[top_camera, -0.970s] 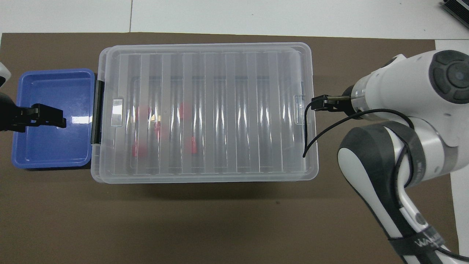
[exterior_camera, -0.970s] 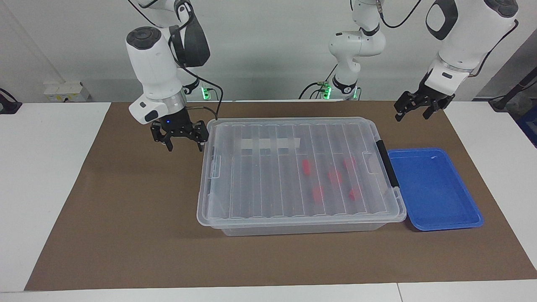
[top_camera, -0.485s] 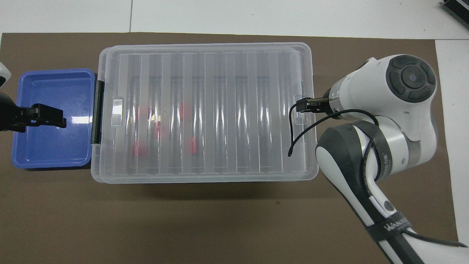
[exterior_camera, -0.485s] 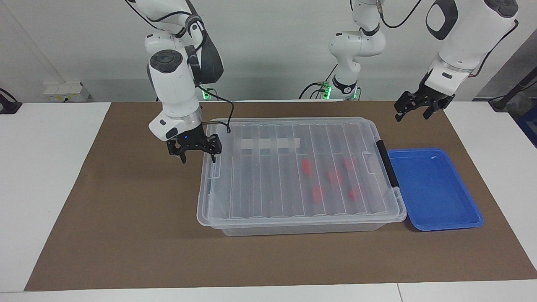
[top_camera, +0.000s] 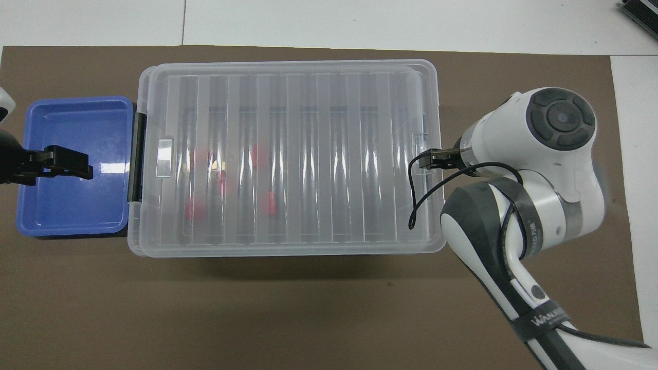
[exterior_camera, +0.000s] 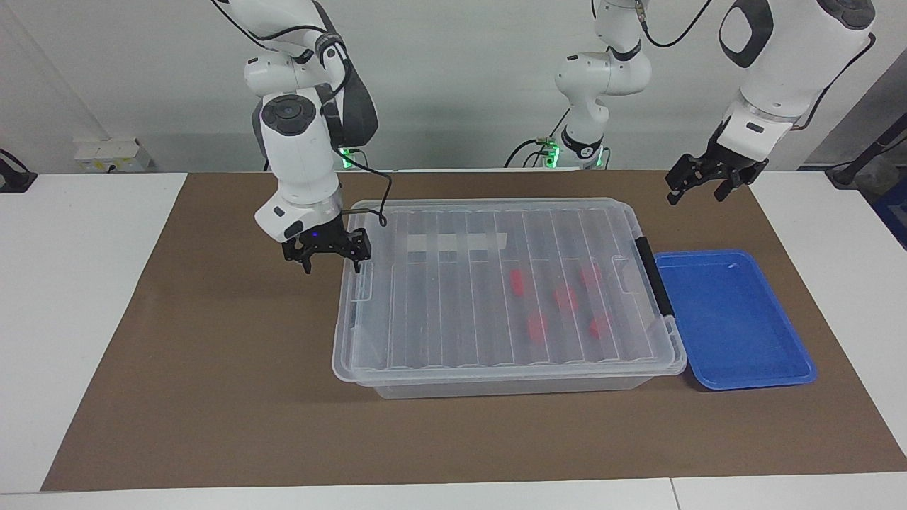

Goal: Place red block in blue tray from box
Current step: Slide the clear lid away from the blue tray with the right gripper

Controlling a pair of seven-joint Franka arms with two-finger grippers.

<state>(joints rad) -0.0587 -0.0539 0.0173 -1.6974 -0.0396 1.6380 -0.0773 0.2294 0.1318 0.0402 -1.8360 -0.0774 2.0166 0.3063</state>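
The clear box (exterior_camera: pixel 496 283) stands lid-shut on the brown mat, with its black latch (exterior_camera: pixel 655 276) at the left arm's end. Several red blocks (exterior_camera: pixel 565 297) show through the ribbed lid, also in the overhead view (top_camera: pixel 268 203). The blue tray (exterior_camera: pixel 730 319) lies empty beside the latch end. My right gripper (exterior_camera: pixel 331 263) is open and low at the box's other end, by the clear clip (exterior_camera: pixel 363 283); one finger is over the lid's edge. My left gripper (exterior_camera: pixel 696 195) is open and up in the air; the overhead view shows it (top_camera: pixel 67 163) over the tray (top_camera: pixel 72 205).
A white light reflection (exterior_camera: pixel 457 243) lies on the lid. The brown mat (exterior_camera: pixel 212 368) covers the table around the box, with white table at both ends. The right arm's cable (top_camera: pixel 416 200) hangs over the lid's end.
My right gripper has stayed by the clip at the box's end, and dropped lower. The left arm waits, almost still.
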